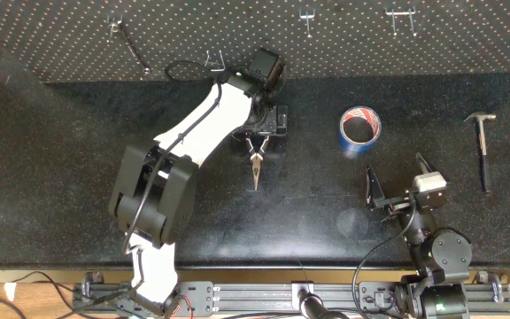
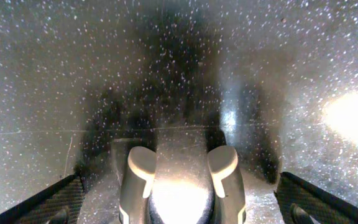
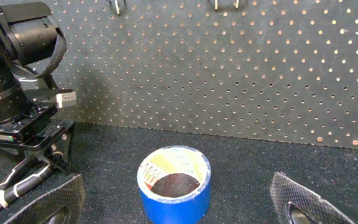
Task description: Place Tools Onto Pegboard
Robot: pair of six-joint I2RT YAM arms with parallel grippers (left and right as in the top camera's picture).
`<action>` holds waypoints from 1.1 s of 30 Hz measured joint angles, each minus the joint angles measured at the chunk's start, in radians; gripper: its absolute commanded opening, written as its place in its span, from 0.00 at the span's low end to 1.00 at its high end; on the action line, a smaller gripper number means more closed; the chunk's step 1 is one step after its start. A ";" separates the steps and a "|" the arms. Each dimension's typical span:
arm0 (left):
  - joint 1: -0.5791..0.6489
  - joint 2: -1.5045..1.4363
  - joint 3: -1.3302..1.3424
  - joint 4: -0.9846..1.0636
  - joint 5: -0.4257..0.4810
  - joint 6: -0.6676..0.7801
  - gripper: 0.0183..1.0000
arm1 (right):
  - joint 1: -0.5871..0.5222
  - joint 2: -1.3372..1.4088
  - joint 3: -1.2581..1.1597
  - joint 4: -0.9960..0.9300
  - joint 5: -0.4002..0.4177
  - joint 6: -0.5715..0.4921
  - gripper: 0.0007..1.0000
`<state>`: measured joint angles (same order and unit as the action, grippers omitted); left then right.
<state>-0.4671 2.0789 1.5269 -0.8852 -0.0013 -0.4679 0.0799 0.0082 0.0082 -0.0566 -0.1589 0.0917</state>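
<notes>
No word, number or sign can be read on this workbench. The inner face of the blue tape roll (image 3: 174,205) carries coloured print, too small to make out. A small white tag (image 3: 66,98) on the left arm (image 3: 14,68) shows no legible marking.
</notes>
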 measured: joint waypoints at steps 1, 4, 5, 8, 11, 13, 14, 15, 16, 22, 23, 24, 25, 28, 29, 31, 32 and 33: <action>0.000 0.000 0.000 0.002 -0.001 0.000 1.00 | 0.000 0.000 0.000 0.000 0.000 0.000 0.98; 0.000 0.002 0.000 0.003 -0.002 0.000 1.00 | 0.000 0.000 0.000 0.000 0.000 0.000 0.98; 0.000 0.003 0.001 0.003 -0.002 0.000 0.96 | 0.000 0.000 0.000 0.000 0.000 0.000 0.98; 0.000 0.004 0.002 0.003 -0.002 0.004 0.81 | 0.000 0.000 0.000 0.000 0.000 0.000 0.98; 0.000 0.005 0.002 0.002 -0.001 0.000 0.77 | 0.000 0.000 0.000 0.000 0.000 0.000 0.97; 0.000 0.005 0.002 0.002 0.003 -0.001 0.77 | 0.000 0.000 0.000 0.000 0.000 0.000 0.98; 0.000 0.005 0.002 0.002 0.005 -0.005 0.77 | 0.000 0.000 0.000 0.000 0.000 0.000 0.98; 0.000 0.005 0.002 0.002 0.009 -0.006 0.77 | 0.000 0.000 0.000 0.000 0.000 0.000 0.98; 0.000 0.005 0.003 0.002 0.014 -0.008 0.77 | 0.000 0.000 0.000 0.000 0.000 0.000 0.98; 0.000 0.005 0.008 -0.058 0.046 -0.008 0.76 | 0.000 0.000 0.000 0.000 0.000 0.000 0.98; 0.000 0.005 0.008 -0.061 0.047 -0.008 0.73 | 0.000 0.000 0.000 0.000 0.000 0.000 0.98; 0.000 0.005 0.008 -0.061 0.047 -0.008 0.72 | 0.000 0.000 0.000 0.000 0.000 0.000 0.98; 0.000 0.005 0.008 -0.061 0.048 -0.012 0.72 | 0.000 0.000 0.000 0.000 0.000 0.000 0.98; 0.000 0.008 0.009 -0.062 0.047 -0.012 0.72 | 0.000 0.000 0.000 0.000 0.000 0.000 0.98; 0.000 0.010 0.013 -0.065 0.047 -0.012 0.72 | 0.000 0.000 0.000 0.000 0.000 0.000 0.98; 0.000 0.010 0.013 -0.064 0.047 -0.012 0.72 | 0.000 0.000 0.000 0.000 0.000 0.000 0.98; 0.000 0.010 0.013 -0.064 0.047 -0.012 0.72 | 0.000 0.000 0.000 0.000 0.000 0.000 0.98; 0.000 0.010 0.013 -0.064 0.046 -0.012 0.71 | 0.000 0.000 0.000 0.000 0.000 0.000 0.98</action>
<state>-0.4671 2.0892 1.5398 -0.9497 0.0444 -0.4801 0.0799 0.0082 0.0082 -0.0566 -0.1589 0.0917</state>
